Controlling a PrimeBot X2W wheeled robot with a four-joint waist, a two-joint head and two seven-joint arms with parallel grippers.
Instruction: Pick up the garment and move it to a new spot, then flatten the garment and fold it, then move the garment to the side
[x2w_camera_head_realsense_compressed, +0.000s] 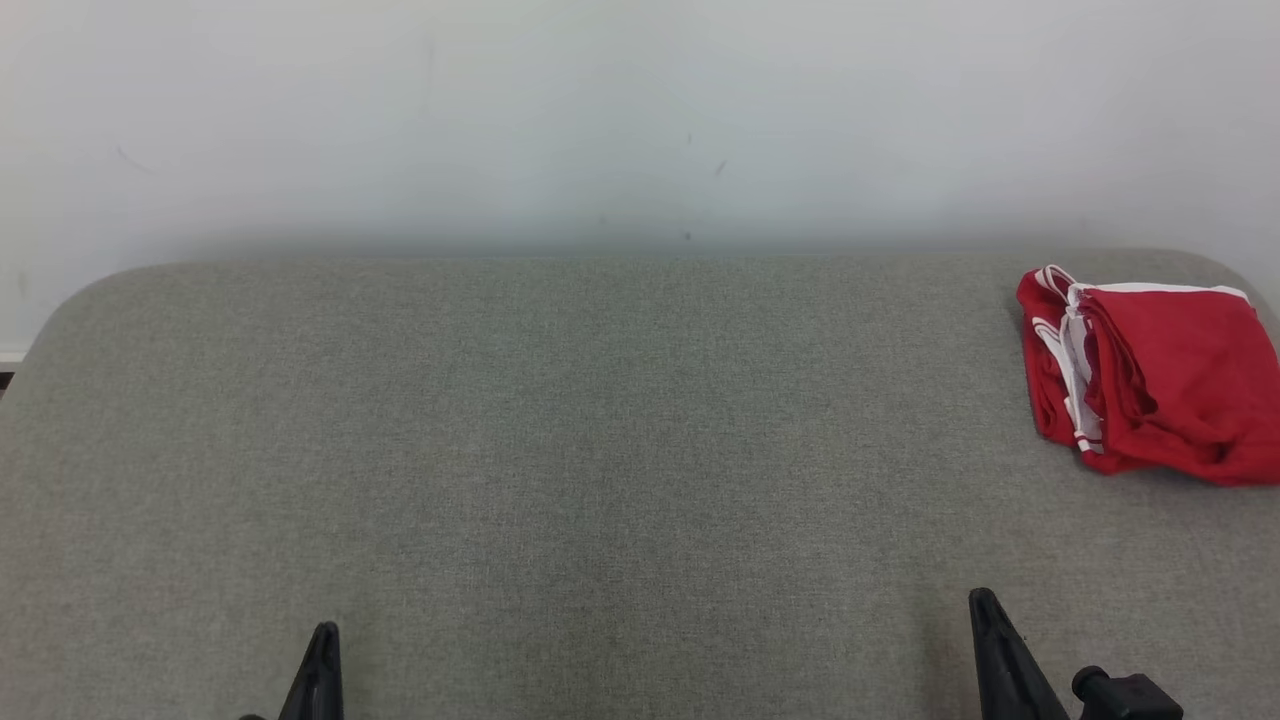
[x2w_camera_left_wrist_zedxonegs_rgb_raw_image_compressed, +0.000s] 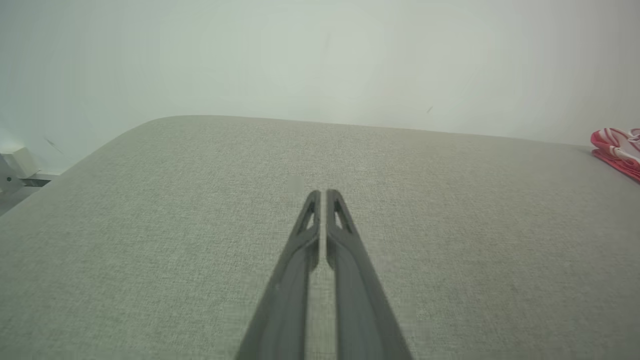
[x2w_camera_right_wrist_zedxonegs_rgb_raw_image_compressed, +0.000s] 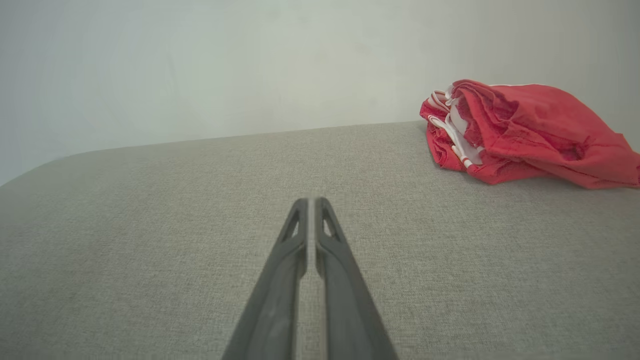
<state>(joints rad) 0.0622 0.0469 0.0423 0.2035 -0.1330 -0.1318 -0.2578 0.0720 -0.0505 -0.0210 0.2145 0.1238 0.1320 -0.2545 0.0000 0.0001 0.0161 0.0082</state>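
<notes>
Nearest the head camera, the left gripper (x2w_camera_head_realsense_compressed: 324, 640) and right gripper (x2w_camera_head_realsense_compressed: 985, 605) sat low at the near edge of the grey pad (x2w_camera_head_realsense_compressed: 600, 420). Each had its fingers pressed together and held nothing; the wrist views showed only a hairline gap between them.

The garment (x2w_camera_head_realsense_compressed: 1150, 375), red with white trim, lay in a loose, layered heap at the pad's far right. It was near the wall (x2w_camera_head_realsense_compressed: 600, 120) and well apart from both grippers.

That fitted two stages: a bundle waiting to be picked up, or one folded and set aside with the arms at rest. The layers looked roughly stacked but rumpled, so the pictures did not settle which.

Any reach for it would call for the right gripper, the nearer one, to spread its fingers beforehand. Bare pad was all that lay between that gripper and the cloth. The pad's rounded right edge ran close beside the garment.
</notes>
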